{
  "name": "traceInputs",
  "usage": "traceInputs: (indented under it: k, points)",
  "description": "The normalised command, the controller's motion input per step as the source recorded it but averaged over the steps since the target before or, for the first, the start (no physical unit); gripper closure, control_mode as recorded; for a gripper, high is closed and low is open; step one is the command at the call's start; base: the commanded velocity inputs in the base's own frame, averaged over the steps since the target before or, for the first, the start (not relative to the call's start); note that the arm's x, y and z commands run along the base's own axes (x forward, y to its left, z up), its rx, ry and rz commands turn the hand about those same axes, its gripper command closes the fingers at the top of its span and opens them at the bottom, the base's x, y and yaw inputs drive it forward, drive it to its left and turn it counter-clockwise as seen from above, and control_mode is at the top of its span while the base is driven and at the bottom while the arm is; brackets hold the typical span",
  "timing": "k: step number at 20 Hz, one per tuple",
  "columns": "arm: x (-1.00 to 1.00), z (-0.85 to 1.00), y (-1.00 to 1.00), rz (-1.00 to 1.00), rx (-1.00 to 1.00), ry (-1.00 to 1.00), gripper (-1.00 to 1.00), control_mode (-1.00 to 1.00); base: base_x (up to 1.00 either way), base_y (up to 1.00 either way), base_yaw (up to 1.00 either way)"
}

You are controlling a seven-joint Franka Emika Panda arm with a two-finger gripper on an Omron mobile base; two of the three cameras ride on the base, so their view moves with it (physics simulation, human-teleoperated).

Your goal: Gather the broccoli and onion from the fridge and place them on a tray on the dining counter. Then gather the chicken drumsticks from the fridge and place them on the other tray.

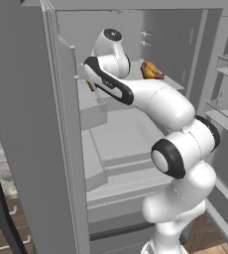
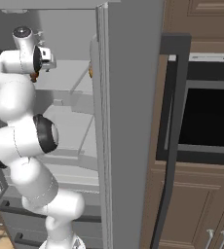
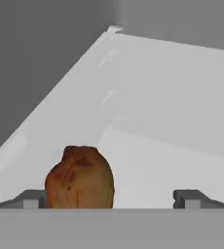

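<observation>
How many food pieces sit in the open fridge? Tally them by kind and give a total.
Golden-brown chicken drumstick: 1
Orange piece mostly hidden behind the arm, kind unclear: 1
Total: 2

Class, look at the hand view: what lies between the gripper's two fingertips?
In the hand view, a chicken drumstick sits on the fridge shelf between the open gripper's fingertips, close against the left one.

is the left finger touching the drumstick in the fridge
Cannot tell. In the hand view the drumstick sits right against the left of the open fingers, no gap or contact plainly visible.
</observation>
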Motion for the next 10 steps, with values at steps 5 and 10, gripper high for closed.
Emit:
traceInputs:
  k: [5, 10]
  points:
    - [0.21, -0.28, 0.09, 0.00, 0.00, 0.13, -1.00, -1.00, 0.00, 0.00, 0.00]
    - [0.01, -0.23, 0.00, 0.00, -0.02, 0.02, -1.00, -1.00, 0.00, 0.00, 0.00]
